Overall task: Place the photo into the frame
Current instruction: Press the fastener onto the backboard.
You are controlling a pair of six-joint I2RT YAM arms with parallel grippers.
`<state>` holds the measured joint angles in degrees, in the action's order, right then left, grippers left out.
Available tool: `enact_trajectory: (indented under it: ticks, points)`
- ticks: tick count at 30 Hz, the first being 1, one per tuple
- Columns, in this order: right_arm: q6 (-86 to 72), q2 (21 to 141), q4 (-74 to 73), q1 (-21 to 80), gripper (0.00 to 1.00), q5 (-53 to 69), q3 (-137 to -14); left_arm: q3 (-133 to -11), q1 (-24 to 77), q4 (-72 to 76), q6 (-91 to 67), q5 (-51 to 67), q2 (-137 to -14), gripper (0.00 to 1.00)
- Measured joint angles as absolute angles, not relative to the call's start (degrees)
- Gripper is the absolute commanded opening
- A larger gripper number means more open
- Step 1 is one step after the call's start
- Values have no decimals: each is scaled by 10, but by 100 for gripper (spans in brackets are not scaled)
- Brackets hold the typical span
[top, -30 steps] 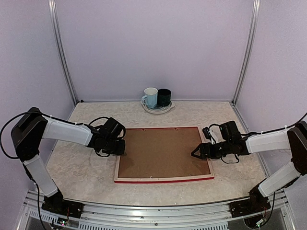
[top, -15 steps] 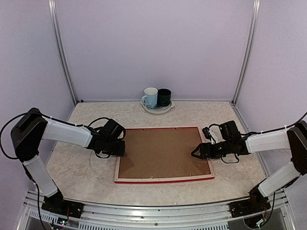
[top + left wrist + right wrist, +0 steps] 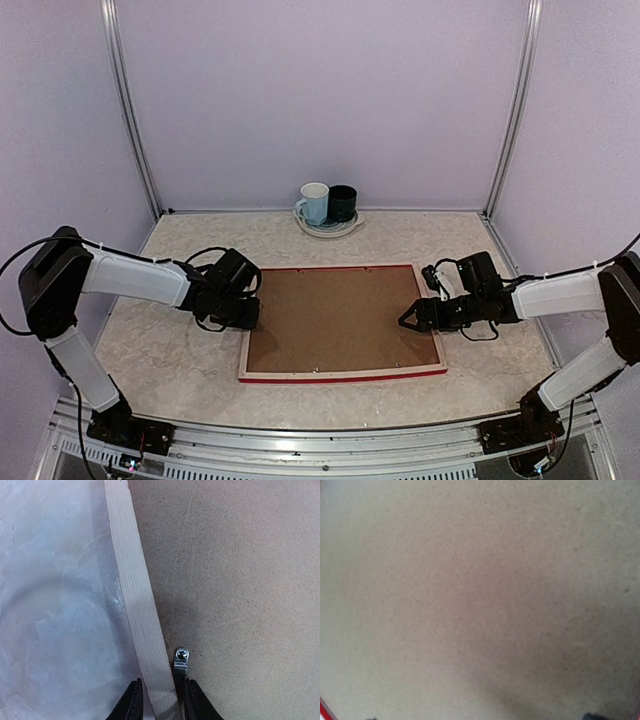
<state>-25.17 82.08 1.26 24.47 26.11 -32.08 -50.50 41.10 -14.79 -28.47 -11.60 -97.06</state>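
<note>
The frame (image 3: 342,375) is lying back side up in the middle of the table (image 3: 170,350), its brown backing board (image 3: 340,320) filling it; the left gripper (image 3: 160,700) is straddling the frame's pale left rail just beside a small metal clip (image 3: 181,661), a finger close on either side, though I cannot tell whether they are clamping it; the right gripper (image 3: 408,318) is reaching over the board's right edge, released, jaws spread wide; a light blue mug (image 3: 314,203) and a dark mug (image 3: 343,203) are sitting on a plate (image 3: 328,231) at the far edge.

White-shelled arms (image 3: 135,275), black joints (image 3: 478,272), looping black cables (image 3: 198,250), black left pincer (image 3: 254,313) and right pincer (image 3: 404,320)
</note>
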Motion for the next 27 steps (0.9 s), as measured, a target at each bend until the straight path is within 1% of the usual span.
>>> enact_trajectory:
  ticks: [7, 10, 12, 18, 21, 22, 27]
  points:
    - [-252, 821, 13, 245, 88, 261, -321, -504, 404, -137, -281, -109, -974, 27]
    - [-252, 821, 13, 245, 88, 261, -321, -505, 404, -129, -282, -110, -978, 23]
    - [-252, 821, 13, 245, 88, 260, -321, -506, 404, -123, -282, -111, -981, 18]
    - [-252, 823, 15, 245, 88, 259, -321, -510, 401, -103, -287, -112, -991, 8]
    - [-252, 825, 17, 245, 88, 259, -321, -510, 401, -100, -287, -114, -993, 1]
    - [-252, 826, 18, 245, 88, 259, -321, -510, 401, -99, -287, -114, -994, 0]
    - [-252, 827, 21, 245, 88, 259, -321, -512, 401, -93, -287, -119, -999, 0]
